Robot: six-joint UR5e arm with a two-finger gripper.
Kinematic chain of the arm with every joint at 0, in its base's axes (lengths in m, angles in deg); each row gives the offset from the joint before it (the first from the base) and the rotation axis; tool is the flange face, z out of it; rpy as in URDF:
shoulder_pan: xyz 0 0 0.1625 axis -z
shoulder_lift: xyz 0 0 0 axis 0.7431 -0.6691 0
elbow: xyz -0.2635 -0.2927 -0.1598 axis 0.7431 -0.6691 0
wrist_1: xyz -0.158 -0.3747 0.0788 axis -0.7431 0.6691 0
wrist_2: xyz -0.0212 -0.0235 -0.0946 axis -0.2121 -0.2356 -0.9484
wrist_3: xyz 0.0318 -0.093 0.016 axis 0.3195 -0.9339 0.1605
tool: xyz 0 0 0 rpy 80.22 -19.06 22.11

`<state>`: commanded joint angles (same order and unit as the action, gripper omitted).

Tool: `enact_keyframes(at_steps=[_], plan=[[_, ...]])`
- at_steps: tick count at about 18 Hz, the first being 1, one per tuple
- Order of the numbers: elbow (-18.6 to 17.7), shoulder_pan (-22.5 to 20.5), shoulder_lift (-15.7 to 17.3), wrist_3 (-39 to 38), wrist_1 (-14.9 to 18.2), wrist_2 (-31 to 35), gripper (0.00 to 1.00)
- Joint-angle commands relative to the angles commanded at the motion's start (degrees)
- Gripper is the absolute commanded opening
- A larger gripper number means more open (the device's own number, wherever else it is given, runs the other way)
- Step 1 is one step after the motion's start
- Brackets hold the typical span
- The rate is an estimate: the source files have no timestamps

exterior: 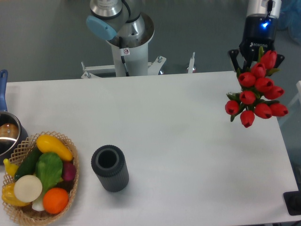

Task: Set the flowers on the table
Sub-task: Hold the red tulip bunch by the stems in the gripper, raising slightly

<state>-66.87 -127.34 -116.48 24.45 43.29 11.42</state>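
Clearly gripper clasps the flowers above table.

one white desk; one bunch of flowers with about nine red tulip buds; one dark ribbed cylinder; one wicker basket holding roughly eight fruits and vegetables; one metal pot; one claw.

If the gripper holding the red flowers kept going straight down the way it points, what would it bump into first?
Probably the table. The gripper points downward holding the flowers, so the red buds would likely touch the white top near its right edge first. Height is hard to judge from this view.
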Motion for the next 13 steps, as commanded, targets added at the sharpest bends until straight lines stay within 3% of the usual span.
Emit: enact_keyframes(at_steps=[6,13], plan=[[0.1,0.2,0.1,-0.2,0.1,1.0,0.32],[0.1,2.1,0.1,-0.5,0.1,9.9,0.32]])
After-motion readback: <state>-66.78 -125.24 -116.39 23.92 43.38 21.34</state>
